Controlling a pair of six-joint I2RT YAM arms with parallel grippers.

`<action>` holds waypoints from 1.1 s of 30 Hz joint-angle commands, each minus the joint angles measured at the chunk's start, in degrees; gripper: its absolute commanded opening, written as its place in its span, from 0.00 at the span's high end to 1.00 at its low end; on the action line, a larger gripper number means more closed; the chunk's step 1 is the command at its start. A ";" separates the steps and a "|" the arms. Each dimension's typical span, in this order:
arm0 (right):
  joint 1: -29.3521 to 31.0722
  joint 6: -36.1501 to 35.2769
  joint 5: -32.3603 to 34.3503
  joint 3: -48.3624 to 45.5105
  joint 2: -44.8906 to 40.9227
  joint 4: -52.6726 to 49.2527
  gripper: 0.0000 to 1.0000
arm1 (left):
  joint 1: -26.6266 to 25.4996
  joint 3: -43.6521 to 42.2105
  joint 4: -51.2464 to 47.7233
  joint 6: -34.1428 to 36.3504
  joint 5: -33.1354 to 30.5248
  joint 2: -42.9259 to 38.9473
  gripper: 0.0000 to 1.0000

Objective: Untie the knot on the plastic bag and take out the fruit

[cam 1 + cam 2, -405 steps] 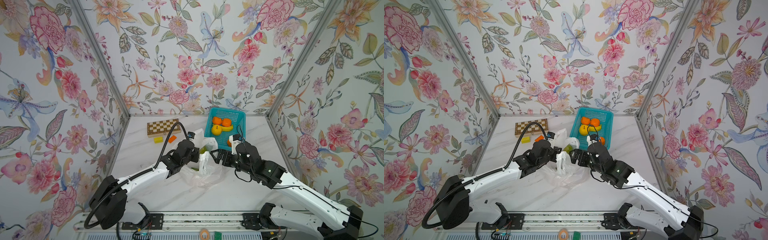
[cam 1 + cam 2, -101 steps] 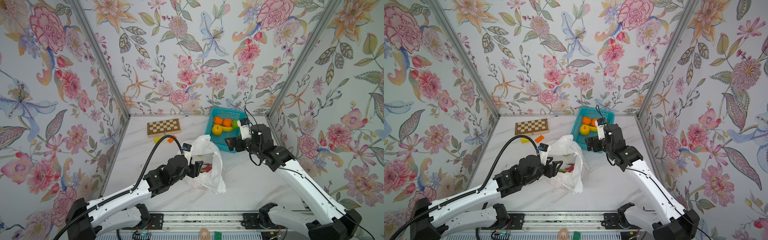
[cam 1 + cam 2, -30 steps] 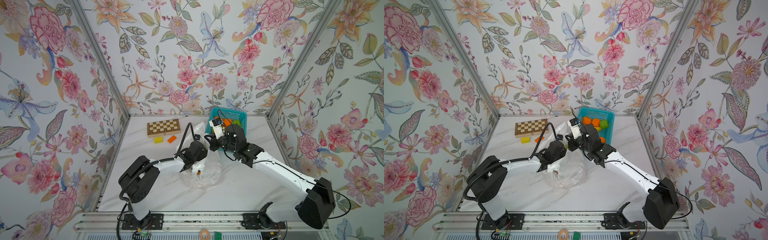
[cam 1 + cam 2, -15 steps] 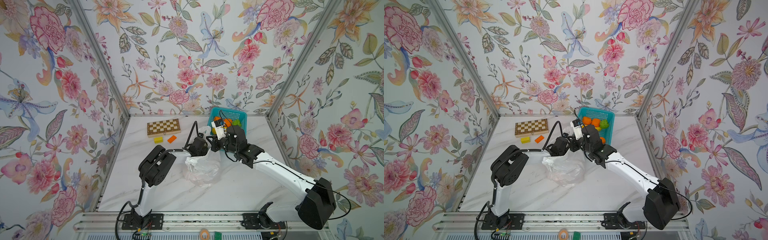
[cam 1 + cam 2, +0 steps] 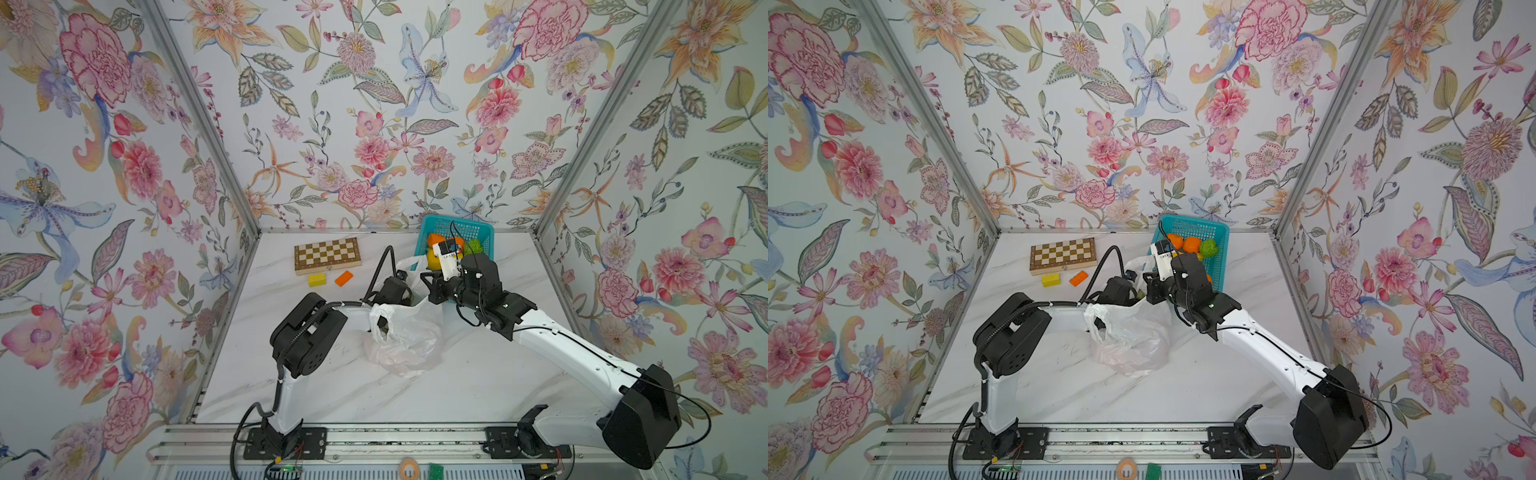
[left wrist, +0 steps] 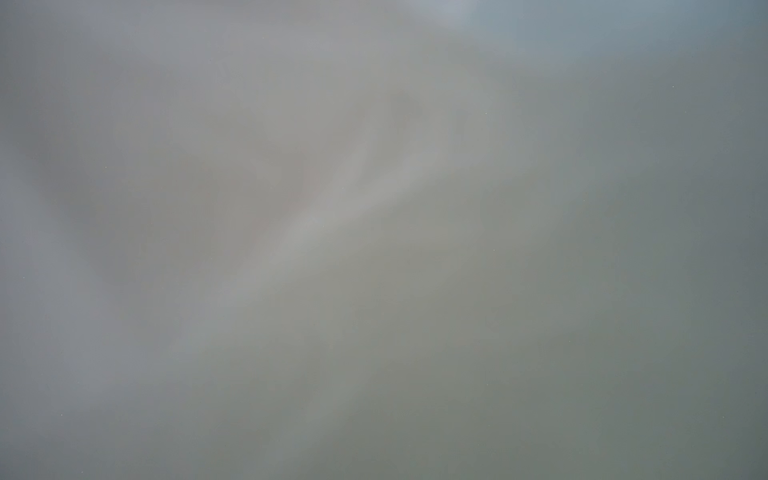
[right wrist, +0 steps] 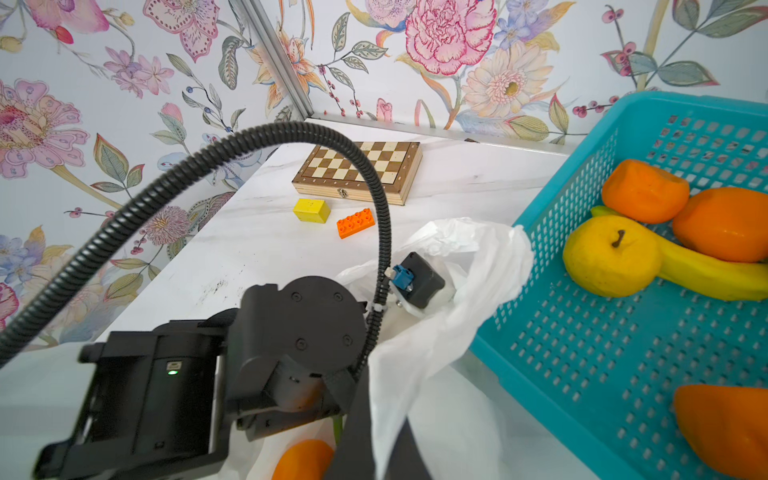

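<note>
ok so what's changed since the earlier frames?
A green fruit went from the plastic bag to the basket. The right tool swung to the basket, came back and now pinches the bag's rim, shut. The left arm folded up and the left tool went into the bag mouth, hidden there. The chessboard, yellow block and orange block stayed put.

1 plastic bag [image 5: 405, 332]; 1 teal basket [image 7: 582, 332]; 4 orange fruit [image 7: 644, 191], three in the basket, one in the bag; 1 yellow apple-like fruit [image 7: 609, 255]; 2 green fruit [image 5: 1208, 248], one in the basket, one in the bag; 1 banana [image 7: 706, 274]; 1 chessboard [image 5: 327, 255]; 1 yellow block [image 5: 317, 280]; 1 orange block [image 5: 344, 278].
</note>
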 commanded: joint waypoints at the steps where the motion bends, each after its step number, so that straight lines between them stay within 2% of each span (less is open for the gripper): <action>1: -0.32 1.65 0.63 -1.86 -1.27 -0.05 0.98 | -0.13 -4.44 2.27 -1.11 2.76 -6.68 0.68; 9: -0.14 3.60 -1.53 -5.30 -1.11 0.32 0.86 | -2.63 -15.41 7.92 -4.09 1.91 -19.79 0.70; 20: 1.18 6.23 1.48 -11.33 -0.27 0.08 0.73 | -4.10 -24.17 9.91 -6.31 0.63 -35.16 0.71; 23: 2.28 3.71 0.79 -13.84 -2.64 0.50 0.59 | -4.09 -25.07 9.82 -6.24 0.06 -37.36 0.71; 28: 4.99 2.03 2.22 -16.20 -13.30 0.84 0.22 | -4.09 -24.03 6.77 -5.08 -0.51 -38.15 0.71; 31: 5.91 1.76 4.40 -16.64 -19.77 1.53 0.09 | -4.09 -23.86 6.51 -5.17 -0.17 -38.66 0.71; 33: 6.11 1.44 4.18 -16.97 -22.76 3.07 0.06 | -4.09 -23.86 6.66 -5.09 -0.08 -38.84 0.71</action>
